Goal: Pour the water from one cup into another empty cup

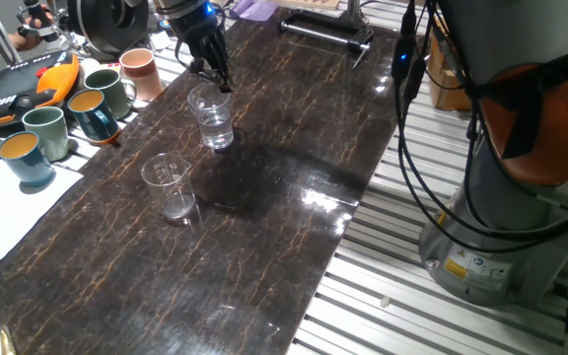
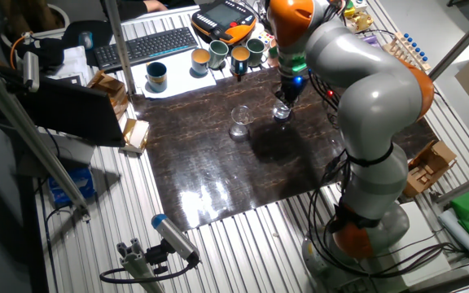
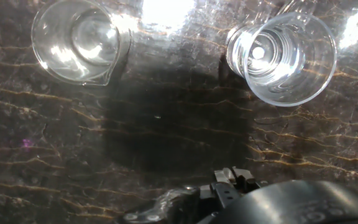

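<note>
The clear thick-based tumbler stands upright on the dark marble-patterned table with a little water in its bottom. It also shows in the other fixed view and at the top right of the hand view. The empty flared-rim clear cup stands upright nearer the front left, apart from the tumbler; it shows too in the other fixed view and the hand view. My gripper hangs just behind and above the tumbler's rim, fingers together, holding nothing.
Several coloured ceramic mugs stand along the table's left edge, with an orange teach pendant behind them. The robot's base and its cables stand off the table's right side. A black bar fixture lies at the far end.
</note>
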Controlling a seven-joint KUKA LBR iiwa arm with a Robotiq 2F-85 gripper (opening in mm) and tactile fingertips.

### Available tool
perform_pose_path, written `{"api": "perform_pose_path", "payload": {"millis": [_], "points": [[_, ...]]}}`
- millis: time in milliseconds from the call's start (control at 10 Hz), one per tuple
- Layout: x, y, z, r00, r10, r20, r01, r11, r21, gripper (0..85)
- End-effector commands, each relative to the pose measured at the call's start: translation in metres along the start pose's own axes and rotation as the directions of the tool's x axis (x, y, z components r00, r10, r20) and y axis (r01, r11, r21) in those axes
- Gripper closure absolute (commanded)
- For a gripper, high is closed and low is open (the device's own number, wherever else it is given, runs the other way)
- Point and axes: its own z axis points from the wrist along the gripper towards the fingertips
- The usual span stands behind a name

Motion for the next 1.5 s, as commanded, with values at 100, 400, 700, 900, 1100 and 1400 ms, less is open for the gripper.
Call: {"api": "perform_pose_path", "payload": {"millis": [100, 400, 700, 900, 1100, 1400], "points": [[0.000, 0.000, 0.000, 0.997, 0.039, 0.065, -0.034, 0.997, -0.063, 84.3], [0.000, 0.000, 0.000, 0.986, 0.135, 0.097, -0.130, 0.990, -0.059, 84.3], [0.000, 0.000, 0.000, 0.980, 0.157, 0.123, -0.149, 0.986, -0.072, 84.3], [-0.004, -0.007, -0.005, 0.982, 0.148, 0.121, -0.137, 0.986, -0.096, 84.3], [-0.019, -0.030, -0.016, 0.984, 0.131, 0.121, -0.122, 0.990, -0.075, 84.3], [-0.037, -0.049, -0.010, 0.980, 0.123, 0.159, -0.123, 0.992, -0.011, 84.3]]}}
